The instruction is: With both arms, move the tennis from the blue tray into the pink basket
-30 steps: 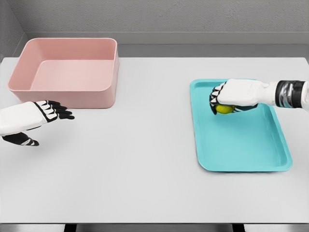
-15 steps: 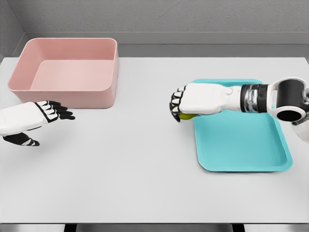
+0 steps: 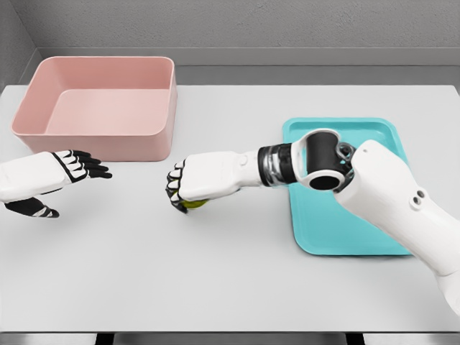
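Tennis ball [image 3: 192, 204] | clasped under right robot hand [image 3: 198, 181] | round, no long axis

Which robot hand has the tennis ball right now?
The right robot hand, fingers curled over the tennis ball at table centre; the left robot hand is open, holding nothing.

A: How much of the ball [image 3: 192, 205] shows?
B: Only a yellow-green sliver under the right hand [image 3: 192, 185]; the curled fingers cover the rest.

A: And the tray [image 3: 327, 241]?
B: The right arm crosses it, hiding its middle and its corner nearest the desk's right edge.

A: Anything cut off?
B: The left hand [image 3: 43, 181] runs off the picture's left edge at the wrist. The right arm leaves at the lower right corner.
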Controlling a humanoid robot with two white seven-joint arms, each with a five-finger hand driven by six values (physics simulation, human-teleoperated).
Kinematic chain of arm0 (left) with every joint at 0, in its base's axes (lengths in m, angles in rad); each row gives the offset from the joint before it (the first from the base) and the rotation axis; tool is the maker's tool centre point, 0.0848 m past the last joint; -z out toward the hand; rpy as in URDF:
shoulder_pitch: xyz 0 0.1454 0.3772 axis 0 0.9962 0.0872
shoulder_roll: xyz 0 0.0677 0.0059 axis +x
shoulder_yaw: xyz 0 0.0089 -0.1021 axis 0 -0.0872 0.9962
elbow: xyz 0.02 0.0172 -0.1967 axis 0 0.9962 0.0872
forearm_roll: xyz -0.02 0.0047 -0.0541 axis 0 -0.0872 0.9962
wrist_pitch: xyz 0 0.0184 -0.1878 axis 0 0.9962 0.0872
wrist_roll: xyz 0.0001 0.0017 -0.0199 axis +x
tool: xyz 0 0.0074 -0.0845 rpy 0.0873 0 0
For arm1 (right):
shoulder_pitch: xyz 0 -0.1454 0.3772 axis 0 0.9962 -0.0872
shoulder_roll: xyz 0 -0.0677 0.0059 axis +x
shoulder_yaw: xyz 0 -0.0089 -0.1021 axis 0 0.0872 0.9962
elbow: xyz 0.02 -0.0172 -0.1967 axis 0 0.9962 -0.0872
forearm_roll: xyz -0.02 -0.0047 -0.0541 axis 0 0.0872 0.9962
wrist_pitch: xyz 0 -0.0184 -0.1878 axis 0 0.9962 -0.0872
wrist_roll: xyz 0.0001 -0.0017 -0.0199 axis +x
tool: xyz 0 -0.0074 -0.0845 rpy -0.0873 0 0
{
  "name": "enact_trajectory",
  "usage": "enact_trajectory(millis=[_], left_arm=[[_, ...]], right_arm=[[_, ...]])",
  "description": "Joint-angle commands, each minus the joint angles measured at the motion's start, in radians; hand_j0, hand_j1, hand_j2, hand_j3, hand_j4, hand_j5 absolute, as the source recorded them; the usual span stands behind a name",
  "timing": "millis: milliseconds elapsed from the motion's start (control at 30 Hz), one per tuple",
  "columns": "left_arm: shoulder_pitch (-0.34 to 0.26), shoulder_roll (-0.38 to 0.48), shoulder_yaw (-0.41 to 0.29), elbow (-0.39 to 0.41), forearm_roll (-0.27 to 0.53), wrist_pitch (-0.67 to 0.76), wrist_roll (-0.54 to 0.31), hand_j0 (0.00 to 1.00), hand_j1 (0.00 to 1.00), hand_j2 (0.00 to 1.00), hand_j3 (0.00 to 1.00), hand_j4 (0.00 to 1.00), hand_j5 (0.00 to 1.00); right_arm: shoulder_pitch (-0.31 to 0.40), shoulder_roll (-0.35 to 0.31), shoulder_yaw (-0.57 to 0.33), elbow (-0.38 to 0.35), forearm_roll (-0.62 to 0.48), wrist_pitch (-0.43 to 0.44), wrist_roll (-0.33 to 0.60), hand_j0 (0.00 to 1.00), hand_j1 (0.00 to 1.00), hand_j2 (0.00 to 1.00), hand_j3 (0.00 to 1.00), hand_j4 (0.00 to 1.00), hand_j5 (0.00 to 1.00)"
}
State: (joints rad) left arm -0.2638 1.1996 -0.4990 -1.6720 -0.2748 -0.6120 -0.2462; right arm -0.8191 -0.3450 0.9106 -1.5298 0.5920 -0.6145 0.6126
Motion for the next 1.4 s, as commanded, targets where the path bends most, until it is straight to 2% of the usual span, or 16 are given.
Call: enact_trajectory(millis=[0, 67, 133, 367, 400, 433, 500, 567, 833, 900, 967, 1033, 1133, 1200, 1267, 1367], left_arm=[[0.0, 0.001, 0.0, 0.0, 0.006, 0.001, 0.001, 1.0, 1.0, 1.0, 1.0, 1.0, 1.0], [0.0, 0.001, 0.0, 0.0, 0.006, 0.001, 0.001, 1.0, 1.0, 1.0, 1.0, 1.0, 1.0], [0.0, 0.003, 0.0, 0.001, 0.006, 0.001, 0.001, 1.0, 1.0, 1.0, 1.0, 1.0, 1.0], [-0.002, 0.003, 0.0, 0.001, 0.006, 0.001, 0.001, 1.0, 1.0, 1.0, 1.0, 1.0, 1.0], [-0.002, 0.003, 0.0, 0.001, 0.006, 0.001, 0.001, 1.0, 1.0, 1.0, 1.0, 1.0, 1.0], [-0.002, 0.003, 0.0, 0.001, 0.006, 0.001, 0.001, 1.0, 1.0, 1.0, 1.0, 1.0, 1.0], [-0.002, 0.003, 0.0, 0.001, 0.006, 0.001, 0.001, 1.0, 1.0, 1.0, 1.0, 1.0, 1.0], [-0.002, 0.003, 0.0, 0.001, 0.006, 0.001, 0.001, 1.0, 1.0, 1.0, 1.0, 1.0, 1.0], [-0.002, 0.0, -0.001, 0.001, 0.0, 0.001, 0.001, 1.0, 1.0, 1.0, 1.0, 1.0, 1.0], [-0.002, 0.0, -0.001, 0.001, 0.002, 0.001, 0.001, 1.0, 1.0, 1.0, 1.0, 1.0, 1.0], [-0.002, 0.0, -0.001, 0.001, 0.002, 0.001, 0.001, 1.0, 1.0, 1.0, 1.0, 1.0, 1.0], [-0.002, 0.0, -0.001, 0.001, 0.0, 0.001, 0.001, 1.0, 1.0, 1.0, 1.0, 1.0, 1.0], [-0.002, -0.012, -0.001, 0.001, -0.004, 0.001, -0.001, 1.0, 1.0, 1.0, 1.0, 1.0, 1.0], [-0.003, -0.038, -0.003, 0.001, -0.024, 0.001, -0.002, 1.0, 1.0, 1.0, 1.0, 1.0, 1.0], [-0.003, -0.083, -0.003, 0.0, -0.093, 0.001, -0.002, 1.0, 1.0, 1.0, 1.0, 1.0, 1.0], [-0.006, -0.149, -0.003, -0.003, -0.168, 0.001, -0.004, 1.0, 1.0, 1.0, 1.0, 1.0, 1.0]], right_arm=[[0.0, 0.053, 0.016, 0.092, 0.005, 0.004, -0.002, 0.43, 0.43, 0.43, 0.43, 0.43, 0.43], [0.0, 0.063, 0.018, 0.149, 0.006, 0.004, -0.002, 0.43, 0.43, 0.43, 0.43, 0.43, 0.43], [0.0, 0.073, 0.018, 0.171, 0.014, 0.004, -0.002, 0.43, 0.43, 0.43, 0.43, 0.43, 0.43], [0.002, 0.075, 0.018, 0.191, 0.022, 0.004, -0.002, 0.44, 0.44, 0.44, 0.44, 0.44, 0.44], [0.002, 0.073, 0.018, 0.194, 0.022, 0.004, -0.002, 0.47, 0.47, 0.47, 0.47, 0.47, 0.47], [0.002, 0.073, 0.016, 0.197, 0.022, 0.004, -0.002, 0.55, 0.55, 0.55, 0.55, 0.55, 0.55], [0.003, 0.073, 0.013, 0.195, 0.022, 0.004, -0.002, 0.85, 0.85, 0.85, 0.85, 0.85, 0.85], [0.008, 0.075, 0.013, 0.194, 0.022, 0.004, -0.002, 0.96, 0.96, 0.96, 0.96, 0.96, 0.96], [0.009, 0.073, 0.001, 0.186, 0.017, 0.004, -0.002, 0.99, 0.99, 0.99, 0.99, 0.99, 0.99], [0.009, 0.063, -0.041, 0.155, 0.011, 0.004, -0.002, 1.0, 1.0, 1.0, 1.0, 1.0, 1.0], [0.014, 0.041, -0.119, 0.046, 0.009, 0.004, -0.002, 1.0, 1.0, 1.0, 1.0, 1.0, 1.0], [0.015, 0.0, -0.159, -0.004, 0.005, 0.004, -0.002, 1.0, 1.0, 1.0, 1.0, 1.0, 1.0], [0.072, -0.071, -0.291, -0.112, -0.004, 0.004, -0.002, 1.0, 1.0, 1.0, 1.0, 1.0, 1.0], [0.143, -0.131, -0.426, -0.168, -0.046, 0.004, -0.002, 1.0, 1.0, 1.0, 1.0, 1.0, 1.0], [0.242, -0.137, -0.633, -0.173, -0.103, 0.004, -0.002, 1.0, 1.0, 1.0, 1.0, 1.0, 1.0], [0.359, -0.15, -0.86, -0.173, -0.207, 0.004, -0.002, 1.0, 1.0, 1.0, 1.0, 1.0, 1.0]])
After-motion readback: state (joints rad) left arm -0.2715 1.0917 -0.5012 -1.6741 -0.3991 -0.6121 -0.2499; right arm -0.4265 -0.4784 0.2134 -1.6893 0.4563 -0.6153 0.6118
